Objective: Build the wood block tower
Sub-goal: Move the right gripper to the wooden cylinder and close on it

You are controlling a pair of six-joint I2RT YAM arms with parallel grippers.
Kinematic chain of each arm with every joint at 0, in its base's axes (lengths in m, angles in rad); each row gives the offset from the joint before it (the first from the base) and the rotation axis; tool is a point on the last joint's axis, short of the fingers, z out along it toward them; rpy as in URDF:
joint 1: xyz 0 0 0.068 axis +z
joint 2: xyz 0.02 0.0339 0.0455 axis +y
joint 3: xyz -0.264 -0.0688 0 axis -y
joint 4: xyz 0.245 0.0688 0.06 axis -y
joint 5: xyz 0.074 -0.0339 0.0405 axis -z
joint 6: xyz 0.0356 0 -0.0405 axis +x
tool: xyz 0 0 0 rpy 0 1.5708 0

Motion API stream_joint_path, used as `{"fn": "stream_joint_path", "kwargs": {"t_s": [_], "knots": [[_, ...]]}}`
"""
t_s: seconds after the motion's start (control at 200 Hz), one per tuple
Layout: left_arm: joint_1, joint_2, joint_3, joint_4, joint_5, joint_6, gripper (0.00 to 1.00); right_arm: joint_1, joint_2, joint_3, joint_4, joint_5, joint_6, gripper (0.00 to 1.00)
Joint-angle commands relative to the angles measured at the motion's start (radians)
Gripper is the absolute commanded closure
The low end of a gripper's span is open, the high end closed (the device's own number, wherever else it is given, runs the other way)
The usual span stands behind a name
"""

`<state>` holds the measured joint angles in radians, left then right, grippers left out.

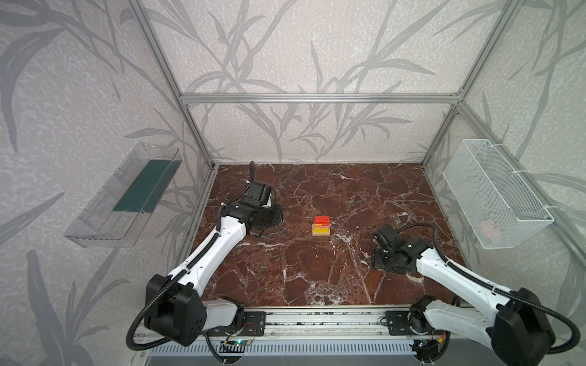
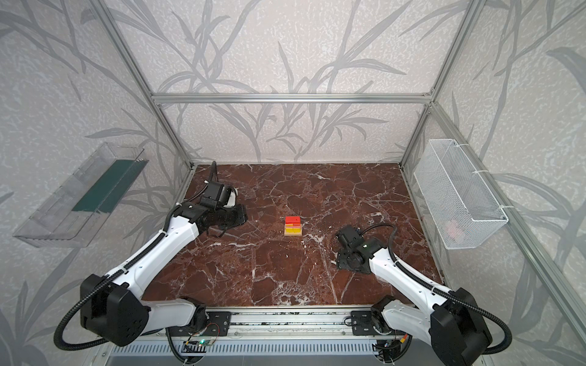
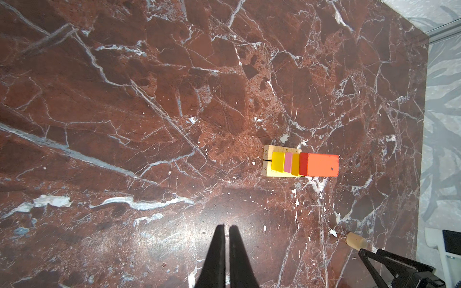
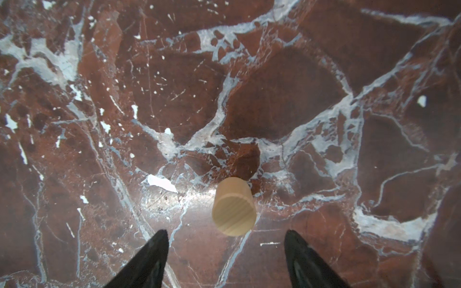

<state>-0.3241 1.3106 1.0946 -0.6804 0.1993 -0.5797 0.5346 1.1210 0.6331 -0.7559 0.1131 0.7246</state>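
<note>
The tower point(image 1: 321, 225) point(image 2: 293, 225) stands mid-table in both top views: a tan plank base, yellow, pink and orange blocks, and a red block on top point(image 3: 321, 165). A tan cylinder point(image 4: 234, 207) point(image 3: 357, 241) stands upright on the marble apart from the tower, in the wrist views only. My right gripper point(image 4: 227, 233) is open and points down at it. The cylinder sits just beyond the fingertips point(image 4: 161, 237) and nothing touches it. My left gripper point(image 3: 225, 228) is shut and empty, left of the tower point(image 1: 269, 215).
A white wire basket point(image 1: 494, 196) hangs on the right wall and a clear plastic bin point(image 1: 123, 196) on the left wall. Aluminium frame posts point(image 1: 203, 158) border the marble table point(image 1: 301, 272). The arms' base rail point(image 1: 323, 320) runs along the front edge.
</note>
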Motion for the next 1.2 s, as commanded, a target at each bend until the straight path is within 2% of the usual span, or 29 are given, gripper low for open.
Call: {"fn": "stream_joint_path", "kwargs": {"t_s": [0.0,0.39,0.675,1.195], "knots": [[0.005,0.003,-0.014,-0.013,-0.015,-0.008,0.93,-0.018,0.008,-0.012,0.028,-0.028,-0.030,0.26],[0.005,0.013,-0.017,-0.015,-0.016,0.000,0.93,-0.036,0.103,0.013,0.033,-0.011,-0.063,0.32],[0.005,0.019,-0.013,-0.017,-0.020,0.002,0.93,-0.048,0.149,0.035,0.047,-0.038,-0.079,0.43],[0.007,0.027,-0.003,-0.018,-0.017,0.000,0.93,-0.080,0.183,0.035,0.067,-0.078,-0.079,0.55]]}}
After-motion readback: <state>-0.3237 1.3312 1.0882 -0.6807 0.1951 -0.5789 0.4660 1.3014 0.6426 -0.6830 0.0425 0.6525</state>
